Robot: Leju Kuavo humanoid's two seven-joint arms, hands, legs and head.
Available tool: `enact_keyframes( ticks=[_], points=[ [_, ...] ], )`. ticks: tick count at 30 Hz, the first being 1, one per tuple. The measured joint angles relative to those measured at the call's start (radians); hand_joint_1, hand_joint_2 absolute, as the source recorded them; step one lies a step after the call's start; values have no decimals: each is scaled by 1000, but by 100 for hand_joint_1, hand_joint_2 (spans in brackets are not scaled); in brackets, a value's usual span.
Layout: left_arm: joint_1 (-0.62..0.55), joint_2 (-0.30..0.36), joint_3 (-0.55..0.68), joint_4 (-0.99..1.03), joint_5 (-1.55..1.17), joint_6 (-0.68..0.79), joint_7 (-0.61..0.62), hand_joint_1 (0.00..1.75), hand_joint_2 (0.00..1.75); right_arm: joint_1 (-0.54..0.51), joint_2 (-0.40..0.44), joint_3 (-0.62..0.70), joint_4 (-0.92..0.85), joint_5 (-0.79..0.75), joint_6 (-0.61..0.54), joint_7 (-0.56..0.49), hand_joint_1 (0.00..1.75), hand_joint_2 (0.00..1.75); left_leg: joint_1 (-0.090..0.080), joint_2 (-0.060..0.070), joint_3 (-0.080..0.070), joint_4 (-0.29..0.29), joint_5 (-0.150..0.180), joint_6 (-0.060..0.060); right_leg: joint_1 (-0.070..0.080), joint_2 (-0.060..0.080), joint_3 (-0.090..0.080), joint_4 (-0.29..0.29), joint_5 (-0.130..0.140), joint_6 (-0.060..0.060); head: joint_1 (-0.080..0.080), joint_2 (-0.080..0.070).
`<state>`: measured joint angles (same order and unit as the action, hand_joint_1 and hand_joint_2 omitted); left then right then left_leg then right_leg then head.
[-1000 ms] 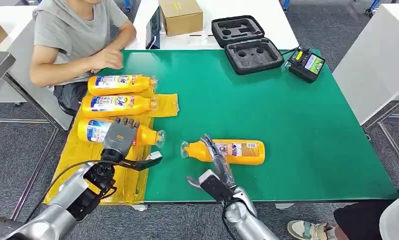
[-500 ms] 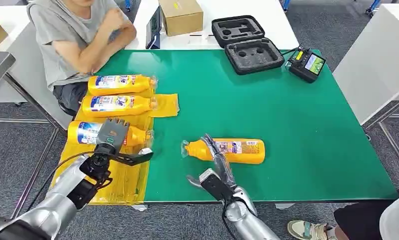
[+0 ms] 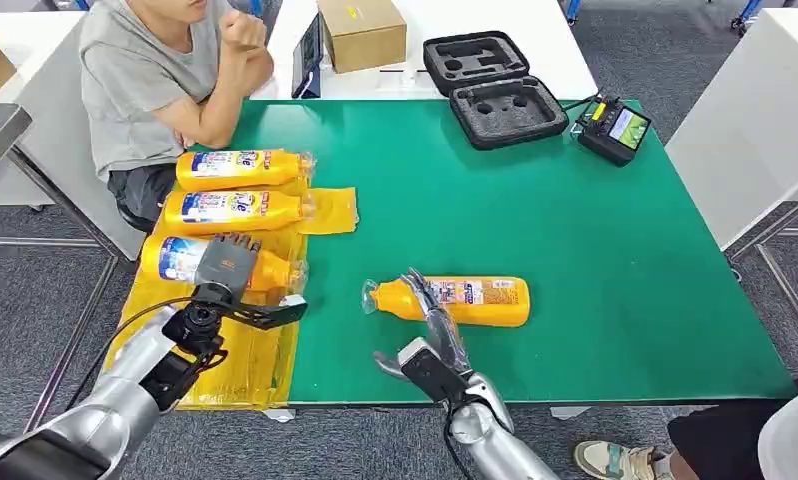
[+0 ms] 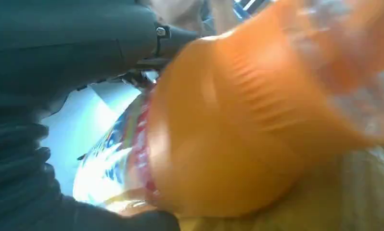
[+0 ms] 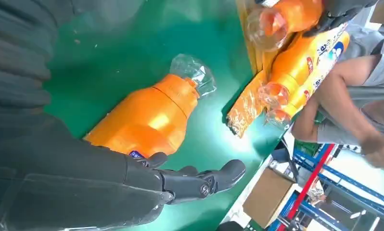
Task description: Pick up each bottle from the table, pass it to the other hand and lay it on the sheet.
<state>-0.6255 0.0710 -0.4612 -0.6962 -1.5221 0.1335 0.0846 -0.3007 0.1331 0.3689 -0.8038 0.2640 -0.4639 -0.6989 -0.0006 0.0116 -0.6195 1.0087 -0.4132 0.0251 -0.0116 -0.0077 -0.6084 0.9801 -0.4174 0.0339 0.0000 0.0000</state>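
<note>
My left hand [image 3: 227, 266] is opening to let go of an orange bottle [image 3: 175, 260] from above, lying sideways low over the yellow sheet [image 3: 230, 365] at the table's left edge. The left wrist view is close up on that bottle [image 4: 238, 134] against my left hand [image 4: 60, 72]. Two more orange bottles [image 3: 240, 168] [image 3: 235, 208] lie on the sheet behind it. Another orange bottle [image 3: 465, 301] lies on its side on the green table [image 3: 575, 250]. My right hand [image 3: 430, 335] is open just in front of it, fingers [image 5: 199, 180] spread beside the bottle [image 5: 147, 118], not holding it.
A person [image 3: 155, 80] sits at the table's far left corner, arm raised off the table. A black foam case [image 3: 495, 90], a cardboard box [image 3: 360, 32] and a small device [image 3: 615, 128] stand at the far edge. The table's right half is bare green.
My left hand carried its bottle leftward over the sheet, lowering it. The person drew their arm back from the table. My right hand stayed put.
</note>
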Motion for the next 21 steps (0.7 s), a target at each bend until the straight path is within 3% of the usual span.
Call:
enact_keyframes(
  ticks=[21],
  points=[
    [0,-22,-8,-25,82,10,-139,0,175,20,-15,8,-3,-14,-22,0,0,175,0,0,0,0,0,0,0,0,0,0,0,0,0,0]
  ],
)
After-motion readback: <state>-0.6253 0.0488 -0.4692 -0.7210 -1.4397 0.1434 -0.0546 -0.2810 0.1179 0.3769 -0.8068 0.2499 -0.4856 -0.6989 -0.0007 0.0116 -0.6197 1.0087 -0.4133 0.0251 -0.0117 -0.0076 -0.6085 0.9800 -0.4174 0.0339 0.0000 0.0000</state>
